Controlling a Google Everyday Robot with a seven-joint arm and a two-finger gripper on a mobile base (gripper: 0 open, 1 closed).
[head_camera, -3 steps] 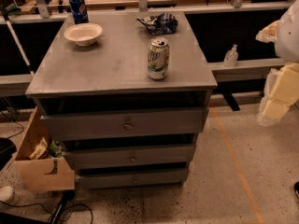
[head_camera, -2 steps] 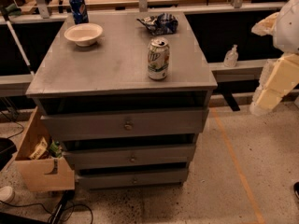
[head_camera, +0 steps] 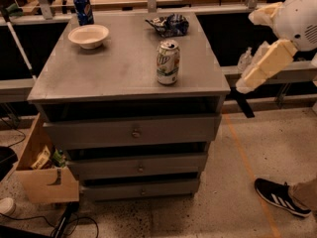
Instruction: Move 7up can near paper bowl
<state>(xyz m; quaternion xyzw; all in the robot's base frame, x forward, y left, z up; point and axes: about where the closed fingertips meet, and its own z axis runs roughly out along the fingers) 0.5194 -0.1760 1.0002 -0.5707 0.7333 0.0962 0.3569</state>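
Note:
The 7up can (head_camera: 168, 62), white and green with a silver top, stands upright on the grey cabinet top (head_camera: 114, 68), right of the middle and near the front. The paper bowl (head_camera: 88, 35) sits at the back left of the same top, well apart from the can. My gripper (head_camera: 258, 67), cream-coloured on a white arm, hangs in the air to the right of the cabinet, at about the can's height. It is well apart from the can and holds nothing.
A dark blue can (head_camera: 83, 8) stands behind the bowl. A crumpled blue-and-white foil bag (head_camera: 169, 25) lies behind the 7up can. A cardboard box (head_camera: 42, 170) sits on the floor at the left. A person's shoe (head_camera: 276, 196) is at the lower right.
My gripper has moved up and to the left, closer to the cabinet's right side. The can, the bowl and the other things have not moved.

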